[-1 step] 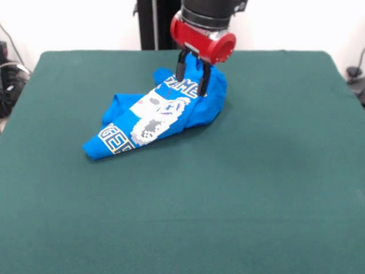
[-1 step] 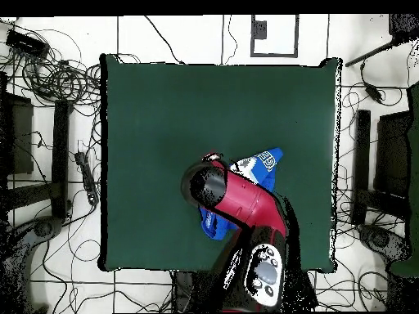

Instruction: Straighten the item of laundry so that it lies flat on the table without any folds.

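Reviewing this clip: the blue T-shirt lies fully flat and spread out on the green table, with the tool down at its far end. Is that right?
Not quite. In the front view the blue T-shirt is bunched and folded, its far end lying on the green table below the open tool. The tool is indeed down at that far end.

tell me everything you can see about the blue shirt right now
The T-shirt is small, bright blue, of soft cloth, with white block lettering and a white-grey pixelated graphic on its front. It is crumpled and folded, not flat: one end lies bunched below the gripper, whose open fingers hover over the cloth, and the other trails out across the green table. It sits in the table's half nearer the robot. From overhead the arm covers much of it.
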